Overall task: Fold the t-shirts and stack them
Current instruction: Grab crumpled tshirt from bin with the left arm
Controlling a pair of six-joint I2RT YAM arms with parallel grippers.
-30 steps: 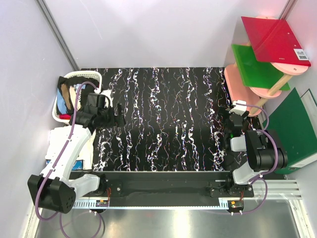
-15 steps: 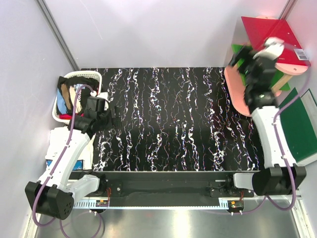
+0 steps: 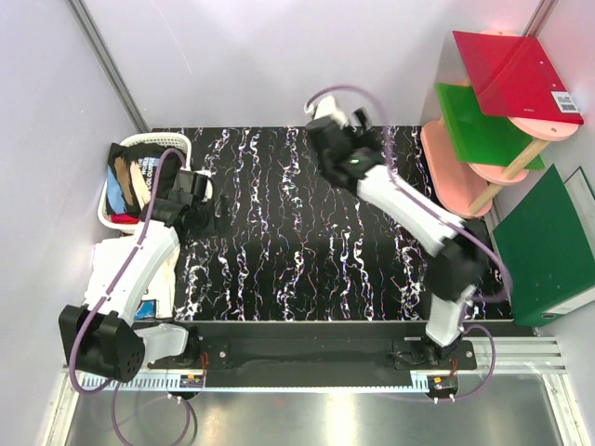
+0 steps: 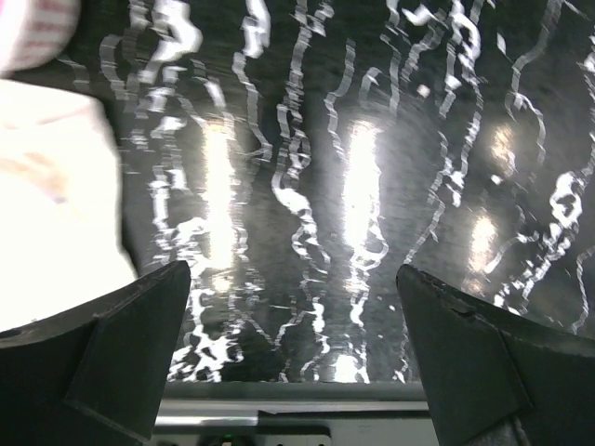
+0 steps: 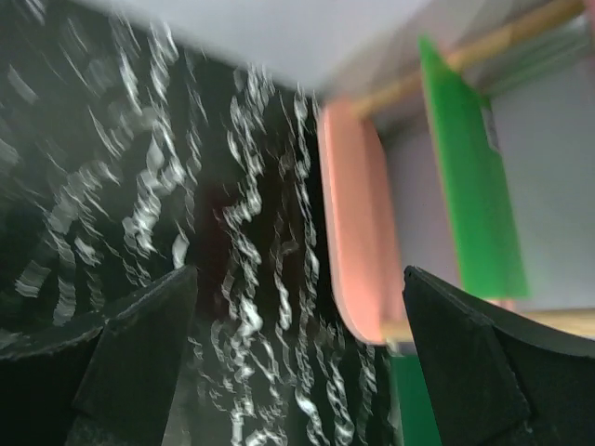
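the t-shirts (image 3: 125, 181) lie bundled in a white slatted basket (image 3: 160, 139) at the far left corner of the table (image 3: 307, 251), with black, blue, tan and a bit of red cloth showing over its rim. but a folded white one is on the black, white-veined table top, at its near left corner.

the left gripper (image 4: 293, 271) hangs over the left edge of the table, just beside the basket on its near side. its jaws stand wide apart with only the veined surface between them. a blurred white shape (image 4: 51, 195) fills the left side of the left wrist view; it is the folded t-shirt.

the right arm stretches across the table to the middle of its far edge. the right gripper (image 5: 299, 274) is also spread wide and holds nothing. its camera looks toward the right edge, where a pink shelf (image 5: 353, 223) and a green board (image 5: 465, 177) stand off the table. a red board (image 3: 516, 74) lies on top of that stand.
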